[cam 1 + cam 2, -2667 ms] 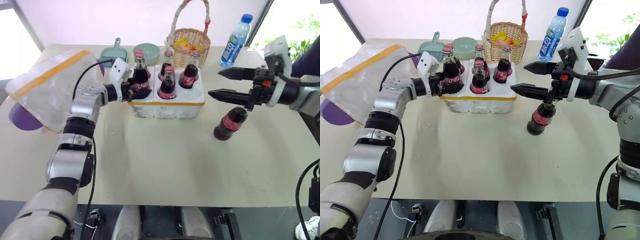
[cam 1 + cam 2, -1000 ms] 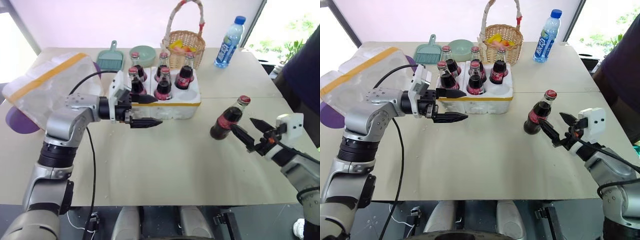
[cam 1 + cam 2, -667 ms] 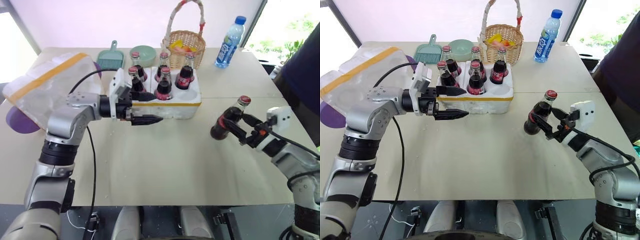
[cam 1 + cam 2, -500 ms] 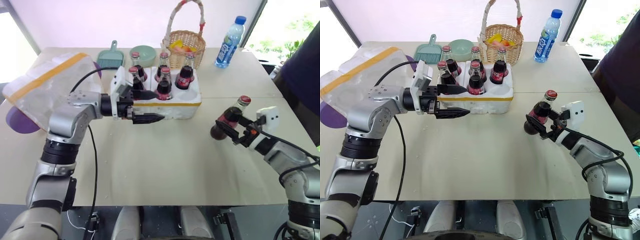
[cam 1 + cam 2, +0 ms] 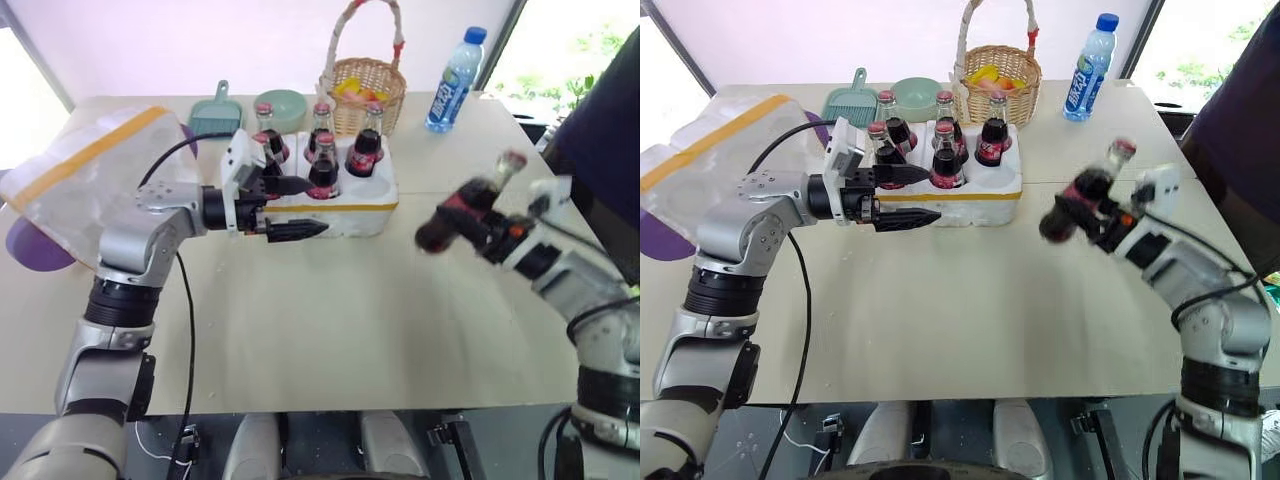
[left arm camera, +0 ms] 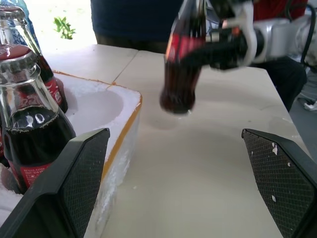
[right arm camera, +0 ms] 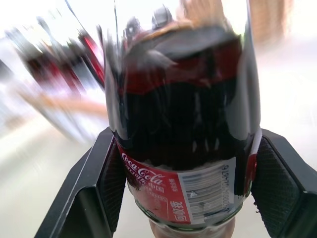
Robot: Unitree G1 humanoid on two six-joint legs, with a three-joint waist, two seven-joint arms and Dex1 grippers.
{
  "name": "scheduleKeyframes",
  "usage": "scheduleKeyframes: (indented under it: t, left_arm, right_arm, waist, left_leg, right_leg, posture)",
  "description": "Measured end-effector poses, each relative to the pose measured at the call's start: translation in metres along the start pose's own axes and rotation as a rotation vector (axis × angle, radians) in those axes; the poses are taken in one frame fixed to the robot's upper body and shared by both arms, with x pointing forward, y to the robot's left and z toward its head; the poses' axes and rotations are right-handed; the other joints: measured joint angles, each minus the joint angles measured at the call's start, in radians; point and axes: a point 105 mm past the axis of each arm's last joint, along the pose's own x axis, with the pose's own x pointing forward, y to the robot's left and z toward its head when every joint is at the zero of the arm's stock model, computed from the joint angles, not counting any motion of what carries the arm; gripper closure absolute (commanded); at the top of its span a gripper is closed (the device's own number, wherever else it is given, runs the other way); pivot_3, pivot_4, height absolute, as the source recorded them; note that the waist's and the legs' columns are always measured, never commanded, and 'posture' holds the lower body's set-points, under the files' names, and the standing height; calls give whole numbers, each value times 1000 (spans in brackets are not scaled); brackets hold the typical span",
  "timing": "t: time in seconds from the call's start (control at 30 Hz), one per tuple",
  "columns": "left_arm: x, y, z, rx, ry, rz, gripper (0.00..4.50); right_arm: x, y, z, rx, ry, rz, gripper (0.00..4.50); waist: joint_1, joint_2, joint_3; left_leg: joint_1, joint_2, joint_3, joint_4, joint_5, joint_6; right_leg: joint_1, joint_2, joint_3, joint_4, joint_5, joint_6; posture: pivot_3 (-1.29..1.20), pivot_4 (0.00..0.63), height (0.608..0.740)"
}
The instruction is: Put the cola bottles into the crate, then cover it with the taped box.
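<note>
White foam crate one bottle short; last cola bottle gripped and off the table.

Leftmost, large white styrofoam taped box with a yellow stripe (image 5: 85, 175), lying at the table's left edge, not yet used. Next, left gripper (image 5: 290, 208), black fingers spread wide and empty, hovering level against the near-left corner of the low white styrofoam crate with yellow tape band (image 5: 340, 210); five small red-labelled dark glass cola bottles (image 5: 322, 172) standing in its wells, near-right well seemingly free. Further right, right gripper (image 7: 183, 193) clamped round the sixth dark glass cola bottle (image 5: 462, 203), tilted, clear of the tabletop. Next, by judgement: carry leftward over the free well, bring upright, lower, let go.
</note>
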Motion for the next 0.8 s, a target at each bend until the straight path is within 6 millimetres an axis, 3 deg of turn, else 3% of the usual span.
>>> scheduleKeyframes:
  t: [0.1, 0.2, 0.27, 0.4, 0.57, 0.73, 0.8]
  left_arm:
    - [-2, 3, 1, 1, -7, 23, 0]
    - [-4, 3, 0, -3, -10, 34, 0]
    - [-5, 4, -1, -7, -13, 48, 0]
    - [-8, 5, -1, -4, -18, 73, 0]
    - [-12, 6, -4, -10, -17, 92, 0]
    - [-13, 6, -6, -14, -13, 103, 0]
    - [-13, 6, -6, -10, -12, 109, 0]
  right_arm:
    - [24, 18, 44, -71, -103, 86, 1714]
    - [47, 27, 56, -79, -115, 133, 1714]
    - [67, 29, 45, -76, -65, 147, 1714]
    - [90, 25, 2, -44, 63, 141, 1714]
    - [106, 36, -16, -46, 89, 178, 1714]
    - [112, 36, -34, -94, 148, 172, 1714]
    - [115, 34, -50, -177, 224, 157, 684]
  waist:
    - [-8, 0, 0]
    - [-11, 0, 0]
    - [-13, 0, 0]
    - [-10, 0, 0]
    - [-12, 0, 0]
    - [-16, 0, 0]
    - [-17, 0, 0]
  left_leg:
    - [0, 0, -1, -1, 0, 0]
    - [-1, 0, 0, -1, 0, 0]
    - [-1, 0, 0, -1, 0, 0]
    - [-3, 0, 0, -1, 0, 0]
    - [-17, 0, 0, 1, 0, 0]
    - [-16, 0, 1, 1, 0, 0]
    - [-16, 0, 1, 1, 0, 0]
  right_leg:
    - [0, 0, -1, 0, 0, 0]
    - [0, -1, -1, -1, 0, 0]
    - [0, -1, 0, -1, 0, 0]
    - [-3, -1, -1, -1, 0, 0]
    - [-17, -2, -1, 3, 0, 0]
    - [-17, -2, -1, 3, 0, 0]
    - [-18, -2, -1, 4, 0, 0]
  posture:
    - [0, 150, 740]
    - [0, 150, 740]
    - [0, 150, 740]
    - [0, 150, 740]
    - [0, 150, 740]
    - [0, 150, 740]
    - [0, 150, 740]
